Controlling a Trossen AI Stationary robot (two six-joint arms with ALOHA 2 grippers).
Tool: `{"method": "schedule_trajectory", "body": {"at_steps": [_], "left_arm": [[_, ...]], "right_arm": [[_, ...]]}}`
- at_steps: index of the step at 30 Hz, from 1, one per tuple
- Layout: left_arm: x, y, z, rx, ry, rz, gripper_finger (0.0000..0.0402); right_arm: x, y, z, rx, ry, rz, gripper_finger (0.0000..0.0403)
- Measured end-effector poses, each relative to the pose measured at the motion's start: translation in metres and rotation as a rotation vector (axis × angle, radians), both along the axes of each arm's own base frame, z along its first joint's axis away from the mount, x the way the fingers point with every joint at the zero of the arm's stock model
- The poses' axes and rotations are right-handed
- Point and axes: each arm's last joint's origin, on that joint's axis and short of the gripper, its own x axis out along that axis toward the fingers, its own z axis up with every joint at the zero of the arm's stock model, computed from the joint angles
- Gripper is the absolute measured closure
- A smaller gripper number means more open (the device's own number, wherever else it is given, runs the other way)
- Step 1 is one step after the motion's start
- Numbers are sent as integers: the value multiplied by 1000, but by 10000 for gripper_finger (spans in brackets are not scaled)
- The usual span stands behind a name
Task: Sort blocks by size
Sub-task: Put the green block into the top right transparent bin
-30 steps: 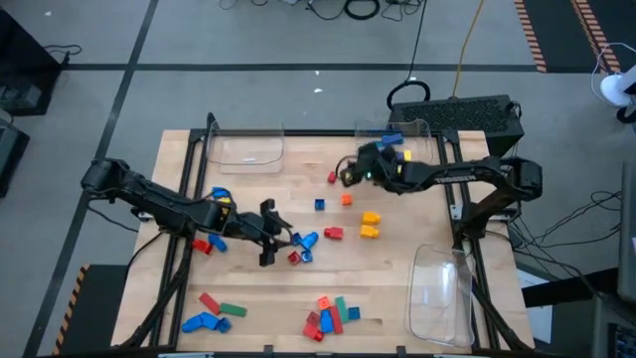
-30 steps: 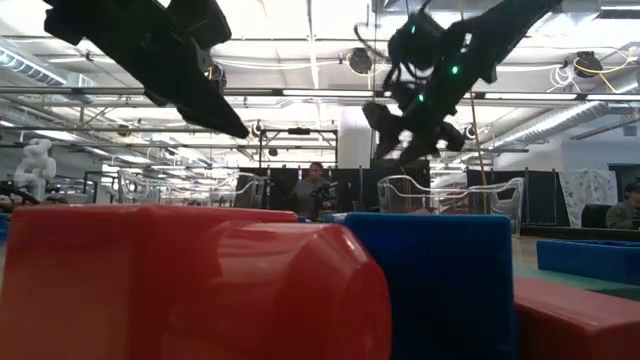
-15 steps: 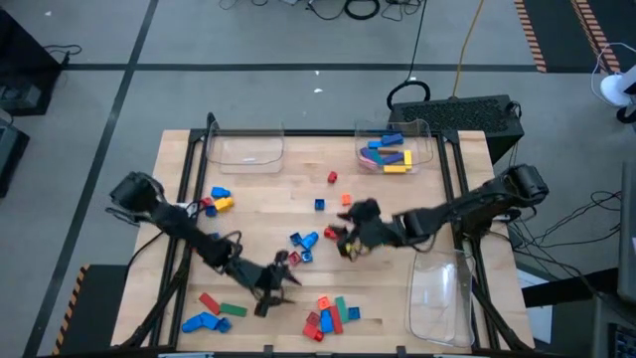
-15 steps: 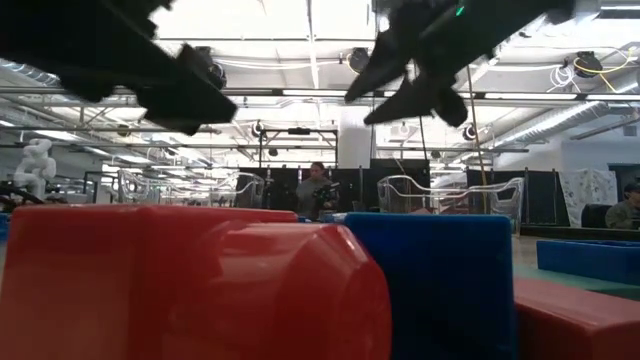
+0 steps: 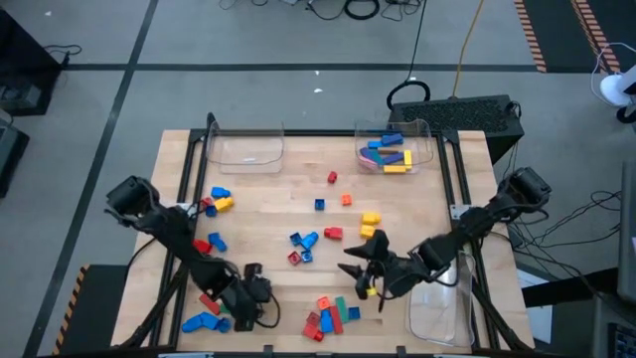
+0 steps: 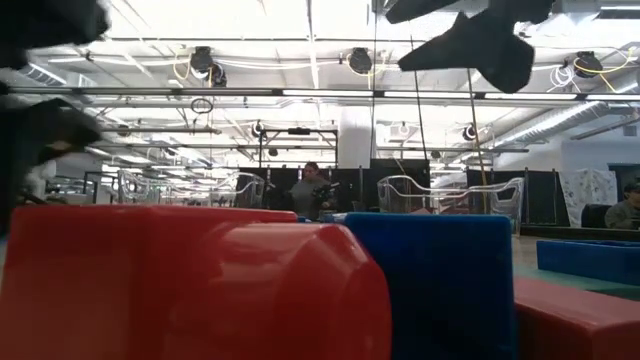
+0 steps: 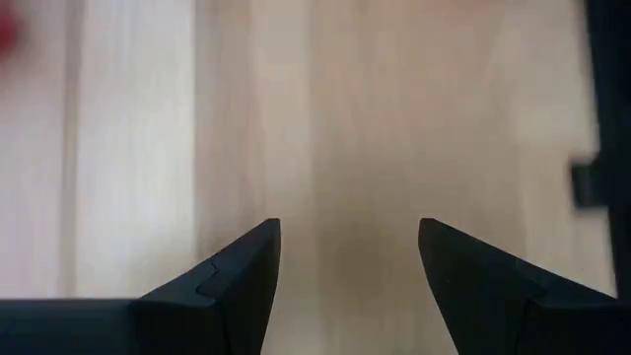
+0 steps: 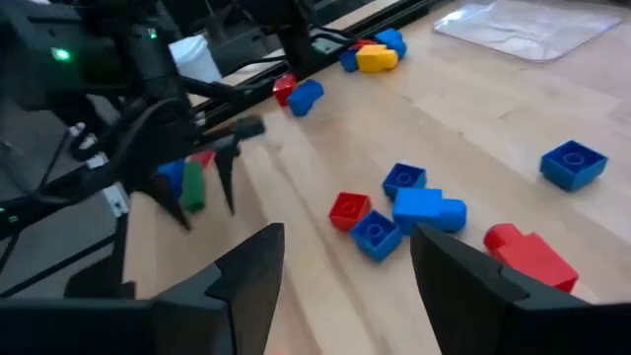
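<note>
While both arms hang low over the near half of the wooden table (image 5: 268, 184), note that neither holds a brick: the left gripper (image 7: 345, 261) has its fingers spread over bare wood, and the right gripper (image 8: 340, 271) is likewise spread and empty. You find the blocks scattered: a near-edge cluster of red, blue and green plastic bricks (image 5: 331, 314) lies between the two grippers, a small knot of blue and red bricks (image 5: 302, 246) sits toward mid-table, and a green and red pair with a blue piece (image 5: 212, 310) lies just beside the left gripper (image 5: 250, 298). The right gripper (image 5: 370, 270) is judged the nearer to the near-edge cluster, which lies toward the table's front edge from it. A clear plastic tray holding long blue and yellow bricks (image 5: 393, 154) stands at the far side. The long axes of the long red and green bricks in the cluster run roughly front to back. The low view is blocked by a large red shape (image 6: 190, 285) and a blue one (image 6: 440, 285) close to the lens.
</note>
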Motion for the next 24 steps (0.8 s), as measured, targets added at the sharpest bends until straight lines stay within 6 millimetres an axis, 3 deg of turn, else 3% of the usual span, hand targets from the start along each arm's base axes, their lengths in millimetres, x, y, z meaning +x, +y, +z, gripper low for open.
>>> {"method": "schedule_trajectory", "body": {"at_steps": [12, 24], "left_arm": [[-36, -32, 6, -100, 165, 52, 160], [-56, -21, -1, 84, 292, 76, 160]], "right_arm": [[6, 8, -30, -43, 74, -8, 197], [17, -2, -31, -25, 55, -22, 197]]}}
